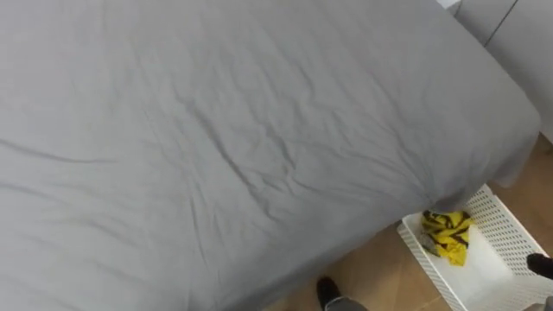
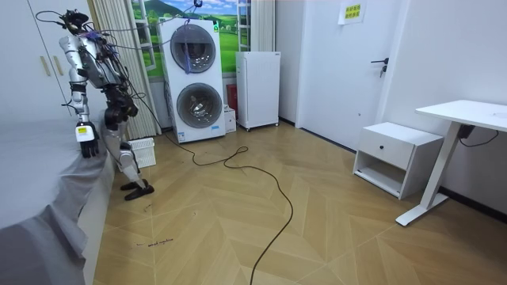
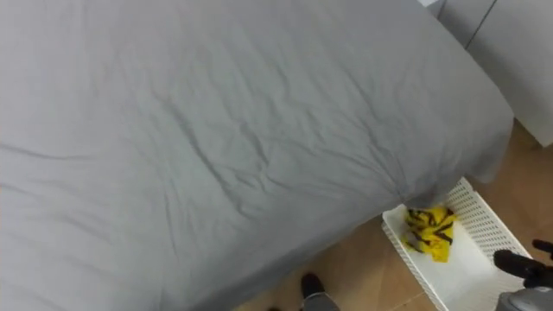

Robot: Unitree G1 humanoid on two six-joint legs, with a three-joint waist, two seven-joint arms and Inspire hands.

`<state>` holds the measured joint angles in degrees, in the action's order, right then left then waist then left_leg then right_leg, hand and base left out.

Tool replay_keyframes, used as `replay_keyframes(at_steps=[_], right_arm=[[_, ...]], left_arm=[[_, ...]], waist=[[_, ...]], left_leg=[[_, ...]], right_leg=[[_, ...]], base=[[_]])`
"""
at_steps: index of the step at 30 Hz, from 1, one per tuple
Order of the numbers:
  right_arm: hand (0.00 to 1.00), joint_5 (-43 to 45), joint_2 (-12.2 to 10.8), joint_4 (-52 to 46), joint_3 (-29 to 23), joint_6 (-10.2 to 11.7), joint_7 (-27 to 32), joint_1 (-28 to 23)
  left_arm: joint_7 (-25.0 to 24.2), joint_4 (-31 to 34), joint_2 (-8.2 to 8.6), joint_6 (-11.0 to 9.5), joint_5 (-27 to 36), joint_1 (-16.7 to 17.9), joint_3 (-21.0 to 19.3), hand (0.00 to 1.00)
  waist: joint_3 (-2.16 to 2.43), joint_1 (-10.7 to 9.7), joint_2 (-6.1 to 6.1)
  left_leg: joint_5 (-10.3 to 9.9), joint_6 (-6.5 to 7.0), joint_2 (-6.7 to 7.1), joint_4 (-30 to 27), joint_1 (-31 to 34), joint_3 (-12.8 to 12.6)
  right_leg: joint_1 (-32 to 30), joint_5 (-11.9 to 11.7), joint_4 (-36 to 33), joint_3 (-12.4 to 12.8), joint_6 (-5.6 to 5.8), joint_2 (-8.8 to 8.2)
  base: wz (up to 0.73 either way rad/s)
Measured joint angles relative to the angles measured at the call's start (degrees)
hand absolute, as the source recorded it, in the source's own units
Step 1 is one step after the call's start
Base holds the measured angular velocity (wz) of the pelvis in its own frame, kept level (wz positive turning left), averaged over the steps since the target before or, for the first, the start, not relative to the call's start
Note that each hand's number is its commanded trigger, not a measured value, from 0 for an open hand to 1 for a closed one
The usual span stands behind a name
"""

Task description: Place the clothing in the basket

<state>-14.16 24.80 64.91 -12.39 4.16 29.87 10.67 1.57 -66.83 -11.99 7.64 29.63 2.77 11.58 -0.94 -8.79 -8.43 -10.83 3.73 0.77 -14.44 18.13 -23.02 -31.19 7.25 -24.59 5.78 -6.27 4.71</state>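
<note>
A yellow and black garment [image 1: 448,235] lies bunched in a white slatted basket [image 1: 501,226] on the wooden floor, at the foot of the bed's near right corner. The same garment [image 3: 428,231] and basket [image 3: 484,226] show in the right eye view. My right hand [image 3: 521,263] comes in dark at the right edge, just above the basket's near right side and apart from the garment. In the room view I stand against the bed's side, the basket [image 2: 142,152] sits behind my legs, and my left hand [image 2: 85,139] hangs by the bed's edge.
A large bed with a wrinkled grey sheet [image 1: 233,138] takes up most of the eye views. White wardrobe doors [image 1: 518,34] stand at the far right. In the room view, stacked washing machines [image 2: 195,79] and a white cabinet [image 2: 257,87] stand beyond the basket.
</note>
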Motion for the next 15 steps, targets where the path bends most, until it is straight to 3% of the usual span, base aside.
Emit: replay_keyframes(at_steps=[4,9,11,15], right_arm=[[0.0,-0.3,0.0,0.7,0.0,0.0,-0.1,-1.5],[0.0,-2.2,-0.1,1.5,-0.1,-0.1,-0.9,-3.4],[0.0,-2.3,-0.2,1.8,-0.1,-0.6,-1.1,-4.1],[0.0,-2.7,-0.2,2.0,0.0,-0.6,-1.2,-5.1]], left_arm=[[0.0,0.0,-0.01,-0.4,-0.1,0.3,0.0,0.0],[-0.3,0.2,-0.42,-1.3,-0.4,0.7,-0.2,0.0],[-0.7,0.4,-0.93,-1.4,-0.5,1.3,-0.3,0.0],[-0.8,1.0,-1.69,-1.5,-0.6,2.3,-0.3,0.0]], waist=[[-0.31,-0.2,0.75],[-0.13,-0.2,1.95],[0.13,-0.2,2.5],[0.23,-0.1,3.77]], left_leg=[[0.0,-0.01,0.02,0.0,-1.3,0.5],[0.1,-0.11,-0.32,0.0,-2.3,0.5],[0.1,-0.12,-0.46,0.0,-3.0,0.6],[0.2,-0.3,-0.7,0.7,-5.6,1.5]], right_leg=[[1.7,0.8,0.0,-1.6,-0.08,-0.63],[3.6,1.4,1.0,-3.2,0.31,-0.94],[4.7,1.6,1.6,-3.7,0.21,-0.94],[8.4,1.2,3.8,-4.9,-0.46,-0.88]], base=[[0.15],[0.17],[0.15],[0.16]])
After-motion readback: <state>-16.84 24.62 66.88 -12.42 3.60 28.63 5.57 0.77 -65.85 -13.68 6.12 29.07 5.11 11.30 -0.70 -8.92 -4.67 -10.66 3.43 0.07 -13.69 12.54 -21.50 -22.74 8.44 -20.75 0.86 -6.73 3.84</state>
